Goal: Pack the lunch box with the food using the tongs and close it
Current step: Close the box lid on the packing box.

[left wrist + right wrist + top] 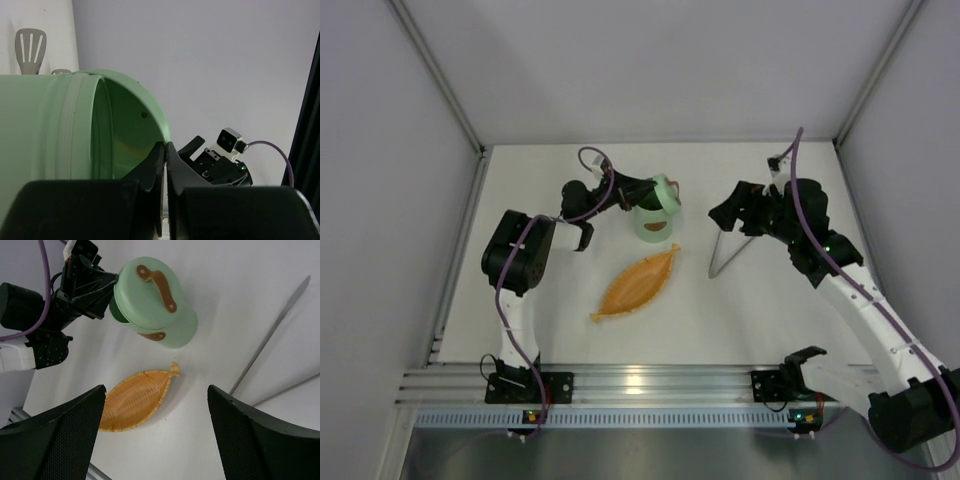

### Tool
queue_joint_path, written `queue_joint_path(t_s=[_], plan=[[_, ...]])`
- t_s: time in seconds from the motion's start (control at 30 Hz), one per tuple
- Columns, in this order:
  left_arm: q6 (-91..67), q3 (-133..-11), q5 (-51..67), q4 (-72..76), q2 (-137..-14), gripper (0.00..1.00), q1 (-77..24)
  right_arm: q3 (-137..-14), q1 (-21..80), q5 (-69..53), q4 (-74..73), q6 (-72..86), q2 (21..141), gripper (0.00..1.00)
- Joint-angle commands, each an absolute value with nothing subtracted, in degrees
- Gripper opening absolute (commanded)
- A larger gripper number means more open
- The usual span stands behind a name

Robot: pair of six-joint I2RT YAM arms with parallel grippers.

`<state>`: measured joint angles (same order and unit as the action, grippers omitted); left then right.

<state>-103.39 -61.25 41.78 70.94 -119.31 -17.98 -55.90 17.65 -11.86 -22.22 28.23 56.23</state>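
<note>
Mint-green lunch box (653, 225): it stands on the white table (770, 310), just beyond the pointed tail of the tray, nearer your left arm than your right. A brown mark shows on its side.
Lid (150, 282): green, with a brown handle on top. It sits askew over the box's mouth, lifted on your left arm's side, where a dark gap shows.
Left gripper (165, 148): your fingers are pressed together on the lid's rim, pinching it.
Right gripper (156, 388): your fingers stand wide apart, gripping nothing, above the table and looking down on box and tray.
Tongs (725, 255): silver metal, lying flat in a narrow V to the right of the tray, apart from your right fingers.
Tray (638, 283): orange, woven, leaf-shaped, lying between your two arms.
</note>
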Motion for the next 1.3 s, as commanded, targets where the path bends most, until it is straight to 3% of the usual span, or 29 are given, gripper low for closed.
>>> queue_joint_path(t_s=[0.0, 0.43, 1.27], plan=[[-103.1, -61.1, 42.9, 97.3, -119.0, 0.04, -17.4, -59.5, 21.6, -9.9, -11.3, 24.0, 59.8, 0.82], [-108.4, -66.5, 48.9, 97.3, -115.9, 0.02, -17.5, -56.5, 20.7, -13.4, 6.4, 19.2, 67.9, 0.77], [-111.0, -66.3, 50.5, 97.2, -106.6, 0.0, -23.3, -54.6, 20.7, -25.1, 18.2, 20.0, 69.2, 0.73]])
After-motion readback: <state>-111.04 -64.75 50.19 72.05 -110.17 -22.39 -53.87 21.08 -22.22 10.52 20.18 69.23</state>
